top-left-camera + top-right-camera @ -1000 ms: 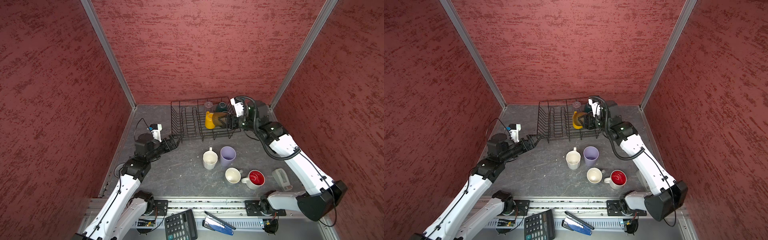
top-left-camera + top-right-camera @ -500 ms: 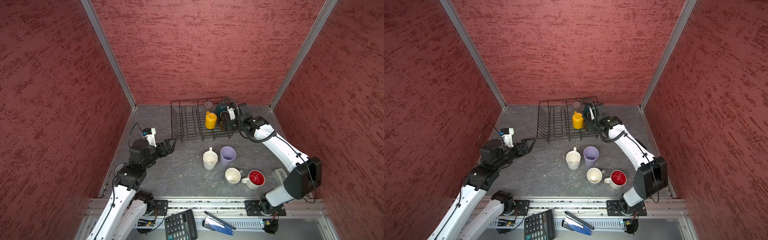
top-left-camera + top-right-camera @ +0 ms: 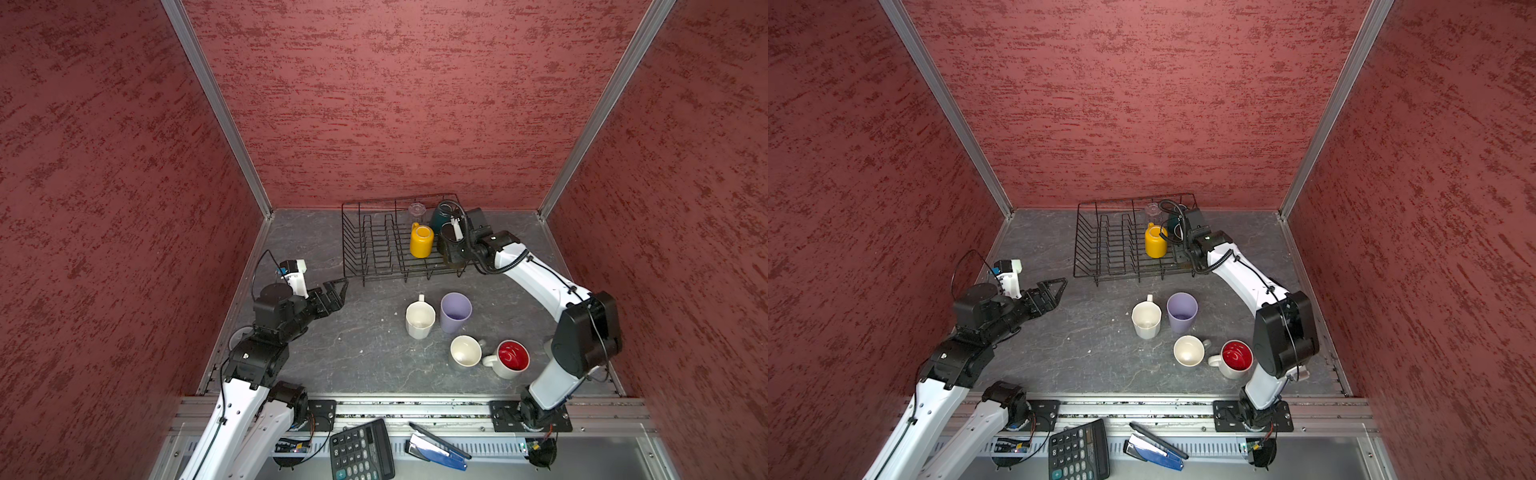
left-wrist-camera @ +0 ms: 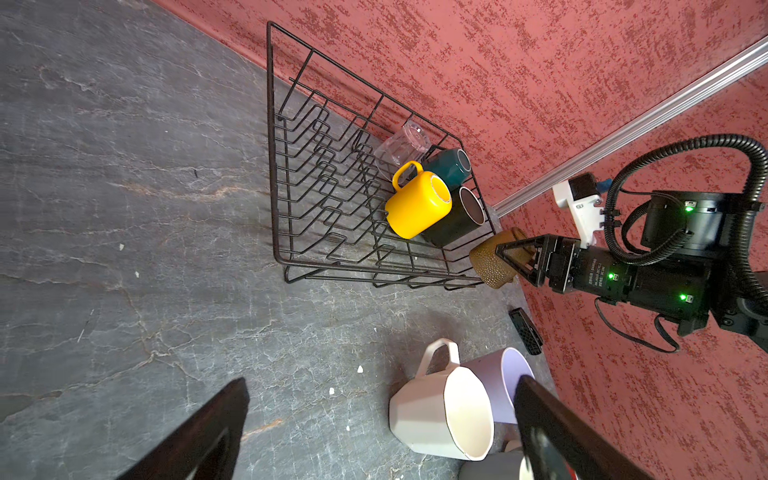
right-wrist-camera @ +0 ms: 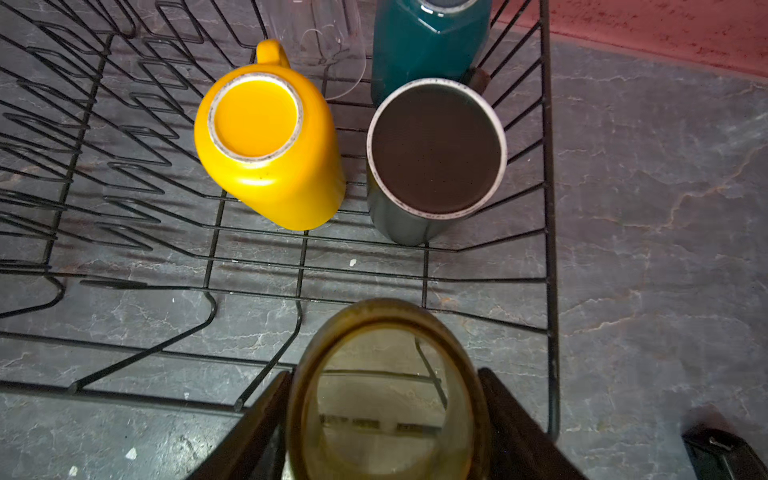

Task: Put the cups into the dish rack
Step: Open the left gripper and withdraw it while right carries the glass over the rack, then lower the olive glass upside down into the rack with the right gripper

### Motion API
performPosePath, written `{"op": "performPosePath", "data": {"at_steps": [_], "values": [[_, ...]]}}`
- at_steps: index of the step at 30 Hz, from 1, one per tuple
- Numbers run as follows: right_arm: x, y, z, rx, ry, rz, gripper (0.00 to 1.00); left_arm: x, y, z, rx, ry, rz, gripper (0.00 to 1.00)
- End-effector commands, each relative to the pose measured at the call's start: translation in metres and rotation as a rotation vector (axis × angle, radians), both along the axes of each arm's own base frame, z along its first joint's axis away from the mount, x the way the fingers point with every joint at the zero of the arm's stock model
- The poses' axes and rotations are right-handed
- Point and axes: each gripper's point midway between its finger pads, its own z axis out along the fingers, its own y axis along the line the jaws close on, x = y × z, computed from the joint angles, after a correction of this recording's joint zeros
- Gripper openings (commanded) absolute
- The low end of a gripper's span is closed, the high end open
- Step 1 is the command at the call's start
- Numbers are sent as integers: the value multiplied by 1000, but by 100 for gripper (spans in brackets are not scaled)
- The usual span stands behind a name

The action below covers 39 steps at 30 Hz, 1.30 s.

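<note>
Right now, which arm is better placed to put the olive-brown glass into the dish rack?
Right. Its claw already grips the olive-brown glass at the dish rack; the left claw is open and farther away.

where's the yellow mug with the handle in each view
Top views: the upside-down yellow ceramic mug stands inside the black wire dish rack, right of its plate loops.
Left wrist: mid-frame, in the rack.
Right wrist: upper left of centre, base towards the camera.
Shared landmark: the black mug right beside it.
</note>
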Motion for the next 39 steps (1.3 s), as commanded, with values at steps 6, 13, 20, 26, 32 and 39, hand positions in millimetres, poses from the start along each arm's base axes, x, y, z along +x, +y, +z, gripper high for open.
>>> {"op": "performPosePath", "data": {"at_steps": [6,13,20,26,32,39], "values": [[13,-2,-5,-8,4,-10,1,-3,6,-2,22,-3,13,100],[18,-3,23,-8,-56,-9,0,-2,8,1,21,-10,23,100],[27,1,23,-4,-74,-7,0,-2,10,4,22,-16,27,100],[34,6,18,26,-103,-2,0,-3,12,3,22,-14,32,100],[39,14,15,81,-138,-1,0,-3,12,2,20,-13,33,100],[37,29,-5,155,-129,47,0,-3,13,-2,22,-4,35,100]]}}
